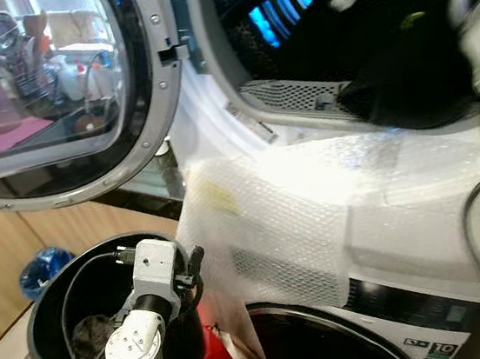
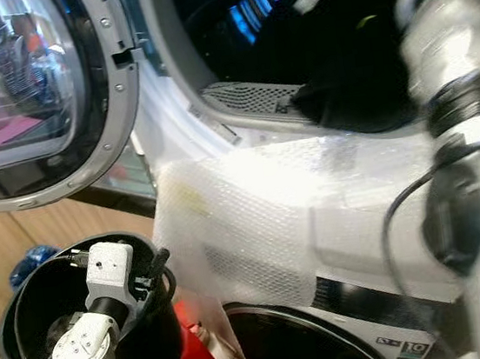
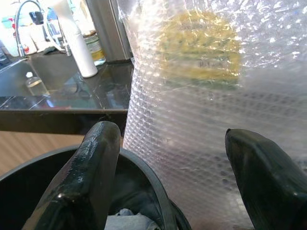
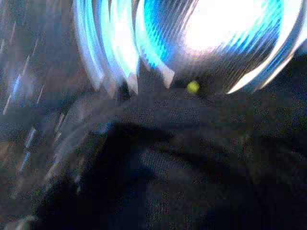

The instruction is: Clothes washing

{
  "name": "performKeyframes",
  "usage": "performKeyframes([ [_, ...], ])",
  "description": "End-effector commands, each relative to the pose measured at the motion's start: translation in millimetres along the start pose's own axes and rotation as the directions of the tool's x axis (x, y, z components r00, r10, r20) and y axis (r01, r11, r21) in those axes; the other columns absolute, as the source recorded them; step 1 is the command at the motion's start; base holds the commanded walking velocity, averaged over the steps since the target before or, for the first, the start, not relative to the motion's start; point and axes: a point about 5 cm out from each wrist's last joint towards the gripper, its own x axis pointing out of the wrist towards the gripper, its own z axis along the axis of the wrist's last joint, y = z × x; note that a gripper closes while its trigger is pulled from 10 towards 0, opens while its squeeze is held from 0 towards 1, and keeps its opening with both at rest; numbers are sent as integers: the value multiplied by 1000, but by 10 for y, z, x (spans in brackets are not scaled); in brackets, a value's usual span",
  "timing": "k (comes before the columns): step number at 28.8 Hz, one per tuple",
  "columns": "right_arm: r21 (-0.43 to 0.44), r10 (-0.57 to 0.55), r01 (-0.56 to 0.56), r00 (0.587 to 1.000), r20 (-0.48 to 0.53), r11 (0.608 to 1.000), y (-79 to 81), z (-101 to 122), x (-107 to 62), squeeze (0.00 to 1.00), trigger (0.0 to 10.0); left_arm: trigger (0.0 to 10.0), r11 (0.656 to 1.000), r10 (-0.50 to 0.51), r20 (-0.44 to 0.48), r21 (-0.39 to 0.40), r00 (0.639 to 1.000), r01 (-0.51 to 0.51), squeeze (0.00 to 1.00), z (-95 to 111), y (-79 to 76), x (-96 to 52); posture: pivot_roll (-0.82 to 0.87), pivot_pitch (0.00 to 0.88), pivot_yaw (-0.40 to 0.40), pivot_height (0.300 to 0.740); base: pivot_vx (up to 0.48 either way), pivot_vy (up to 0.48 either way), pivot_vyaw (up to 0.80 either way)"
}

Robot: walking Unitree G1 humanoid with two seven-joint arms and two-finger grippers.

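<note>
The upper machine's drum point(image 1: 299, 93) stands open and lit blue inside, with dark clothes point(image 1: 403, 81) piled at its mouth. My right arm point(image 2: 455, 74) reaches into the drum from the right; the right wrist view is a blur of dark cloth point(image 4: 192, 167) under the blue-lit drum wall. My left gripper point(image 3: 168, 136) is open and holds nothing, hovering over the rim of a black basket point(image 1: 54, 307) at the lower left. A few grey clothes point(image 1: 88, 334) lie in the basket.
The round glass door point(image 1: 54, 88) hangs open to the left. Bubble wrap point(image 1: 314, 214) covers the machine's front between the drum and a lower washer door point(image 1: 330, 343). A red object point(image 1: 218, 357) sits beside the basket, and a dark counter point(image 3: 62, 91) with a sink is behind.
</note>
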Motion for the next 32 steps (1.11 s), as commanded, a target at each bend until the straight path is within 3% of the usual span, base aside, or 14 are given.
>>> performKeyframes([
  [1, 32, 114, -113, 993, -11, 993, 176, -3, 11, 0, 10000, 10000, 1000, 5, 9, 14, 1000, -5, 0, 36, 36, -4, 5, 0, 86, 740, 0, 0, 0],
  [6, 34, 187, -188, 982, 24, 982, 346, 92, 9, 0, 10000, 10000, 1000, 6, 7, 14, 1000, -6, 0, 35, 40, -6, 1, 0, 88, 740, 0, 0, 0],
  [8, -34, 207, -205, 976, 72, 978, 430, 203, -2, 0, 10000, 10000, 1000, 3, 9, 15, 1000, -3, 0, 43, 41, 3, -4, 0, 92, 740, 0, 0, 0],
  [12, -93, 148, -135, 978, 146, 986, 403, 410, -37, 0, 10000, 10000, 1000, -2, 13, 13, 1000, 1, 0, 56, 28, 22, -6, 0, 91, 740, 0, 0, 0],
  [18, -96, 208, -195, 967, 148, 976, 366, 533, -159, 0, 10000, 10000, 1000, -4, 11, 14, 1000, 4, 0, 55, 28, 20, -12, 0, 91, 740, 0, 0, 0],
  [23, -121, 294, -272, 923, 249, 955, 329, 807, -492, 0, 10000, 10000, 1000, -13, 7, 9, 1000, 13, 0, 40, 0, 24, -28, 0, 91, 740, 0, 0, 0],
  [26, -83, 384, -376, 881, 276, 923, 363, 832, -648, 0, 10000, 10000, 1000, -16, 6, 6, 1000, 16, 0, 37, -14, 23, -28, 0, 89, 740, 0, 0, 0],
  [29, -71, 567, -569, 787, 244, 820, 488, 711, -896, 0, 10000, 10000, 1000, -16, 5, 4, 1000, 16, 0, 33, -19, 21, -30, 0, 88, 740, 0, 0, 0],
  [30, -127, 678, -668, 705, 211, 734, 581, 587, -1072, 0, 10000, 10000, 1000, -18, 4, 3, 1000, 18, 0, 30, -23, 21, -30, 0, 87, 740, 0, 0, 0],
  [31, -127, 678, -668, 705, 211, 734, 581, 587, -1072, 0, 10000, 10000, 1000, -18, 4, 3, 1000, 18, 0, 30, -23, 21, -30, 0, 87, 740, 0, 0, 0],
  [32, -239, 789, -755, 607, 99, 611, 689, 325, -1257, 0, 10000, 10000, 1000, -19, 4, 4, 1000, 19, 0, 30, -24, 21, -30, 0, 88, 740, 0, 0, 0],
])
